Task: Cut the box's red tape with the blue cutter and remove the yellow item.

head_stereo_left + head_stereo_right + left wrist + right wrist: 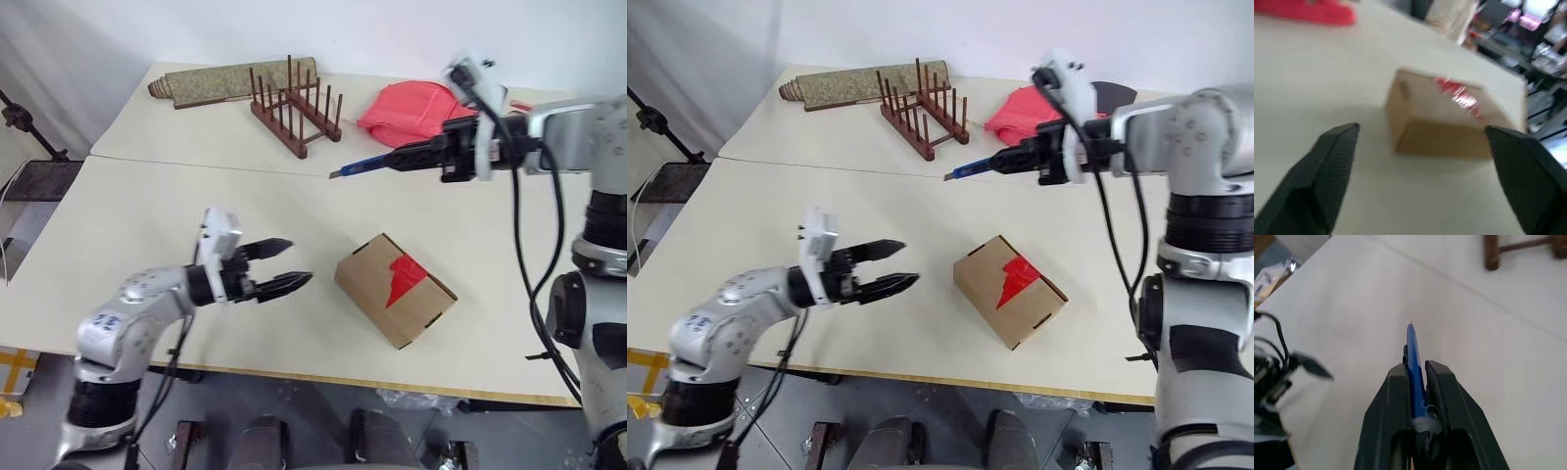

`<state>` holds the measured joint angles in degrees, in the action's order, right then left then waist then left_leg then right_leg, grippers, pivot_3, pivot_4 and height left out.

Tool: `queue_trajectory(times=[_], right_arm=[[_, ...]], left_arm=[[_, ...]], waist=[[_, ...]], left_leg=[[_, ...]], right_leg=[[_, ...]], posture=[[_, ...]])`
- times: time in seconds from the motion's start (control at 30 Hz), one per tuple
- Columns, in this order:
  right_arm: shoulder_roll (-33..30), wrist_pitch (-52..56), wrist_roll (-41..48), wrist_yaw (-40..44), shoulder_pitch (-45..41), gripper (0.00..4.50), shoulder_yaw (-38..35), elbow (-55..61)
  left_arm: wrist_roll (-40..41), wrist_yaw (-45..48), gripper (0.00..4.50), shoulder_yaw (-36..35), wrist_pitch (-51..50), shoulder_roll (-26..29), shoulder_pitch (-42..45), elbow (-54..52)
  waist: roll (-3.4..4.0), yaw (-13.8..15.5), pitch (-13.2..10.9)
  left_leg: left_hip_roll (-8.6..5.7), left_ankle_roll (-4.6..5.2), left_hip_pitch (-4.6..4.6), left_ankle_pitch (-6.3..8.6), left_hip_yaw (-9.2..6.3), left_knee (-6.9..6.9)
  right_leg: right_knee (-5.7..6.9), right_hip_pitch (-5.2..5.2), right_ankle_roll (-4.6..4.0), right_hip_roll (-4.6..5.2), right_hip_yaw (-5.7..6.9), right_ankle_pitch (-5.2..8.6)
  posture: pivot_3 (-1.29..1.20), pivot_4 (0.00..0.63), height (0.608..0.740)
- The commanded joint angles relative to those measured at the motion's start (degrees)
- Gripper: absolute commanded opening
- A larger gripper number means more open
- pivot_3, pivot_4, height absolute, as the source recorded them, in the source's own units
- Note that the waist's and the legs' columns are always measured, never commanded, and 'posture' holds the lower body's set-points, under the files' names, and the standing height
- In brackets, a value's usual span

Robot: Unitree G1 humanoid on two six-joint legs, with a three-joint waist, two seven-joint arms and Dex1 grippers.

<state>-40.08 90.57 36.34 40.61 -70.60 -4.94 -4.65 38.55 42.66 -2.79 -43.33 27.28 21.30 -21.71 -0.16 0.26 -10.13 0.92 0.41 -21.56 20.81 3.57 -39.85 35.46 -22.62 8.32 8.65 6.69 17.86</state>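
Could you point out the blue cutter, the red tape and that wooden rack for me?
blue cutter [367, 164], left eye view, on its blue shaft ahead of the right gripper.
red tape [403, 277], left eye view, middle of the strip on the box top.
wooden rack [294, 116], left eye view, among its upright pegs.

Cream tabletop [196, 206]: taped box [392, 286] near the front, wooden rack [294, 110], rolled mat [230, 80] and pink bag [411, 110] along the far edge.
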Motion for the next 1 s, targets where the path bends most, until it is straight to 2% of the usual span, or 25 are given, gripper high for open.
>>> queue_trajectory(times=[0.03, 0.17, 0.37, 0.5, 0.7, 0.83, 1.0], right_arm=[[-3.96, 1.81, 2.45, -1.56, 3.22, 0.18, -5.96, 6.72], [-6.65, 1.93, 6.45, -5.16, 8.84, 0.18, -10.6, 12.8], [-10.29, 1.93, 16.5, -12.74, 17.04, 0.18, -16.99, 20.2], [-12.76, 1.93, 25.64, -17.98, 21.67, 0.18, -20.69, 23.99], [-17.32, 1.93, 37.11, -25.29, 28.96, 0.18, -21.75, 29.42], [-18.05, 1.93, 39.45, -29.4, 32.59, 0.18, -21.04, 31.25], [-16.83, 1.21, 41.2, -32.44, 32.92, 0.18, -19.79, 31.34]], left_arm=[[-3.94, -3.83, 3.08, 4.94, 3.28, -4.48, 6.78, 0.75], [-7.27, -3.2, 1.87, 10.72, 1.52, -5.52, 13.28, 6.2], [-12.23, 1.5, 0.01, 17.98, -0.59, -1.96, 19.18, 11.64], [-14.49, 4.45, 0.0, 20.66, -0.46, -0.16, 21.46, 12.51], [-16.5, 5.55, 0.0, 23.15, -2.11, -1.02, 24.53, 13.93], [-17.48, 5.92, 0.0, 23.75, -3.14, -2.55, 26.53, 15.84], [-19.92, 6.62, 0.0, 25.51, -2.73, -2.63, 27.29, 17.62]], waist=[[-0.03, 0.31, -0.02], [-0.03, 0.3, -0.02], [-0.03, -0.12, -0.03], [-0.04, -0.02, -0.04], [-0.06, 1.08, -0.05], [-0.09, 1.25, -0.07], [-0.1, 1.26, -0.07]], left_leg=[[0.0, 0.0, 0.0, 0.0, 0.05, -0.04], [0.02, 0.01, 0.01, -0.01, 0.21, -0.1], [0.04, 0.02, 0.03, -0.01, 0.26, -0.08], [0.03, 0.02, 0.02, -0.01, 0.24, -0.09], [0.04, 0.04, -0.01, -0.02, 0.2, -0.11], [0.04, 0.06, -0.03, -0.04, 0.24, -0.13], [0.03, 0.1, -0.08, -0.06, 0.26, -0.14]], right_leg=[[-0.04, 0.0, 0.0, 0.0, -0.01, 0.0], [-0.07, 0.01, 0.02, -0.02, -0.06, -0.01], [-0.06, -0.01, 0.02, -0.05, -0.08, -0.01], [-0.08, -0.01, 0.02, -0.05, -0.08, -0.01], [-0.15, 0.02, 0.02, -0.05, -0.09, -0.01], [-0.24, 0.03, 0.02, -0.05, -0.09, -0.01], [-0.38, 0.04, 0.02, -0.05, -0.09, -0.01]], posture=[[0.0, 0.15, 0.74], [0.0, 0.15, 0.74], [0.0, 0.15, 0.74], [0.0, 0.15, 0.74], [0.0, 0.15, 0.74], [0.0, 0.15, 0.74], [0.0, 0.15, 0.74]])
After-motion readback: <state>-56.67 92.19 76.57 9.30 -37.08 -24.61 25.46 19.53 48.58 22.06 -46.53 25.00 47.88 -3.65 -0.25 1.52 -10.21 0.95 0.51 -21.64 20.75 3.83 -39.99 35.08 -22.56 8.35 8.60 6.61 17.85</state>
